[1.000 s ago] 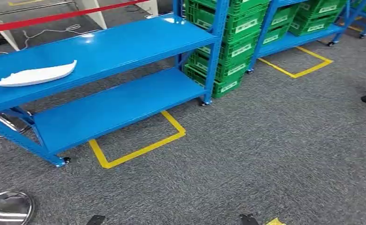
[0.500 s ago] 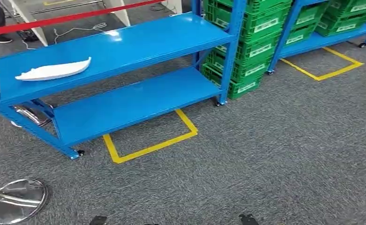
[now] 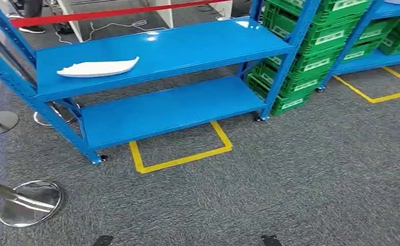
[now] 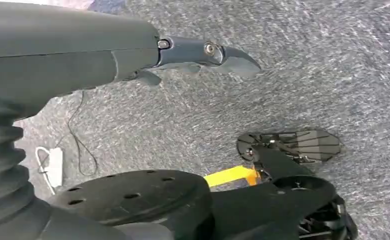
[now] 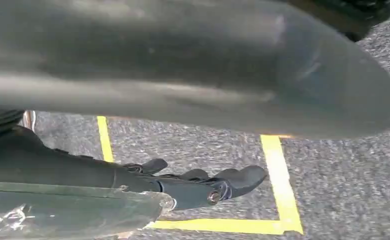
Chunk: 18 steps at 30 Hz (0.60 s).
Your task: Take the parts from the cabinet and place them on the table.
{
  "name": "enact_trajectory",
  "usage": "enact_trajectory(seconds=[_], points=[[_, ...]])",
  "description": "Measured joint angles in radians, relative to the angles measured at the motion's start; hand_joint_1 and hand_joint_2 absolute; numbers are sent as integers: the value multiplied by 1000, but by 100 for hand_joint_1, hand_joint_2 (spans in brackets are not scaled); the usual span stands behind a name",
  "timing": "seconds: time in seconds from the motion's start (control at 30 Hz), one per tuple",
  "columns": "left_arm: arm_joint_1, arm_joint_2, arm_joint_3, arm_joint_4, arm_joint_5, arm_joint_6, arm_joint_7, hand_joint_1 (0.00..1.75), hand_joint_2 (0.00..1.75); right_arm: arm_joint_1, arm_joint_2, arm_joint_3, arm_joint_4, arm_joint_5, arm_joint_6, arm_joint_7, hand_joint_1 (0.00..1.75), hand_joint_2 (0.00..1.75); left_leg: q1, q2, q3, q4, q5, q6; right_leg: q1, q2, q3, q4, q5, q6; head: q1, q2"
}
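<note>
A flat white part point(image 3: 98, 68) with one pointed end lies on the upper shelf of the blue rack point(image 3: 187, 48), towards its left end. The lower shelf point(image 3: 167, 110) carries nothing. My left hand point(image 4: 208, 52) hangs over the grey carpet with its fingers stretched out and nothing in them. My right hand point(image 5: 203, 185) hangs above a yellow floor line, fingers straight and holding nothing. A glossy translucent surface point(image 5: 73, 212) runs beside it, and I cannot tell what it is.
Green crates point(image 3: 311, 51) are stacked on the floor at the right end of the blue rack, with another rack point(image 3: 372, 59) beyond. Yellow tape point(image 3: 180, 159) marks a square on the carpet. A chrome post base point(image 3: 31, 202) stands at the near left. Red barrier tape point(image 3: 111, 13) runs behind.
The whole picture has shifted right, so the camera has turned left. The rack and white part now sit nearer the middle. Nothing on the rack has moved.
</note>
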Motion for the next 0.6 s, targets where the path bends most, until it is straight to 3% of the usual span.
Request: enact_trajectory(seconds=[0.03, 0.07, 0.1, 0.13, 0.2, 0.23, 0.27, 0.3, 0.33, 0.4, 0.43, 0.47, 0.5, 0.53, 0.57, 0.6], points=[[0, -1, 0, 0, 0, 0, -2, 0, 175, -1, 0, 0, 0, 0, 0, 0, 0, 0, 3, -10, 2, 1, -1, -5, -4, 6, 49, -97, 49, 2, 0, 0], [-1, -1, 0, 0, 0, 0, -2, 0, 175, -1, 0, 0, 0, 1, 0, -1, 0, 0, 5, -18, 2, 6, -3, -12, -11, 28, 90, -179, 80, 7, 1, 0], [-2, 1, 0, 0, 0, 0, -3, 0, 175, -2, 1, 0, 0, 1, 0, -1, 0, 0, -1, -24, -4, 15, -7, -22, -11, 53, 104, -209, 62, 6, 3, 0], [-3, 2, 0, 0, 0, 0, -3, 0, 175, -2, 2, 0, 0, 1, 0, -1, 0, 0, 0, -31, -7, 14, -4, -28, -10, 47, 105, -207, 66, -7, 1, 0], [2, 2, 0, 0, 0, 0, -4, 0, 175, -3, 2, 0, 0, 1, 0, -1, 0, 0, 5, -39, -7, 4, 4, -40, -3, 40, 103, -204, 68, -21, 2, 0], [3, 3, 0, 0, 0, 1, -6, 0, 175, -3, 3, -1, 0, 1, 0, -1, 0, 0, 6, -43, -10, 4, 4, -45, -7, 33, 103, -209, 73, -30, 2, 0], [4, 5, 0, 0, 0, 1, -6, 0, 175, -4, 4, -1, 0, 1, 0, -2, 0, 0, 5, -20, -12, 15, -7, -50, -9, 26, 104, -211, 75, -37, 2, 0], [2, 5, 0, 0, 0, 2, -8, 0, 175, -4, 4, -2, 0, 1, 0, -3, 0, 0, 4, 3, -30, 52, -36, -54, -8, 21, 103, -211, 75, -44, -8, 0], [-1, 5, 0, 0, 0, 3, -9, 0, 175, -3, 5, -2, 0, 1, 0, -4, 0, 0, 5, 15, -67, 132, -82, -59, -7, 11, 102, -211, 74, -47, -12, 0], [-1, 5, 0, 0, 0, 3, -9, 0, 175, 0, 5, -3, 0, 1, 0, -4, 0, 0, 6, 19, -143, 289, -147, -63, -6, -6, 99, -211, 73, -48, -12, 0], [0, 4, 0, 0, 1, 3, -9, 0, 175, 0, 5, -4, 0, 1, 0, -4, 0, 0, 6, 19, -160, 323, -150, -64, -6, -13, 99, -211, 73, -48, -12, 0], [1, 4, 0, 0, 0, 3, -9, 0, 175, -1, 5, -5, 0, 1, 0, -4, 0, 0, 6, 20, -153, 310, -129, -62, -5, -20, 99, -211, 73, -48, -12, 0], [1, 5, 0, 0, 0, 3, -9, 0, 175, -1, 5, -6, 0, 1, 0, -3, 0, 0, 6, 22, -126, 257, -90, -59, -5, -26, 101, -211, 73, -47, -12, 0], [1, 5, 0, 0, 0, 3, -6, 0, 175, -3, 5, -7, 0, 1, 0, -3, 0, 0, 5, 29, -79, 168, -42, -54, -5, -32, 103, -211, 72, -46, -12, 0], [1, 6, 0, 0, 0, 3, -2, 0, 175, -4, 5, -8, 0, 0, 0, -2, 0, 0, 4, 50, -34, 85, -7, -49, -5, -37, 106, -211, 70, -43, -13, 0], [0, 6, 0, 0, 0, 3, 1, 0, 175, -4, 5, -9, 0, 0, 0, 0, 0, 0, -1, 80, -9, 34, -3, -46, 1, -41, 106, -209, 68, -38, -15, 0]])
